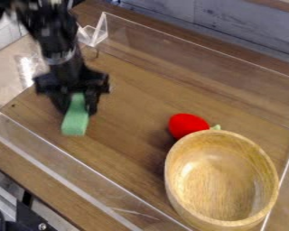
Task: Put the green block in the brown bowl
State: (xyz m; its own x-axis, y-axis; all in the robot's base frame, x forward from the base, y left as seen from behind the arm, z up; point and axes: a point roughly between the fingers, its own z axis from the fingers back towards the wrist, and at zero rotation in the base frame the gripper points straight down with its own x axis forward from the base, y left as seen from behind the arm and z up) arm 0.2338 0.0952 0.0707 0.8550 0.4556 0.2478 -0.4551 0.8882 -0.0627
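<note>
The green block (76,119) is lying between the fingertips of my gripper (75,106); I can't tell whether I'm pinching it.

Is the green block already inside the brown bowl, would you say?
No, the green block is at the gripper on the far side of the table from the brown bowl, whose inside holds nothing.
</note>
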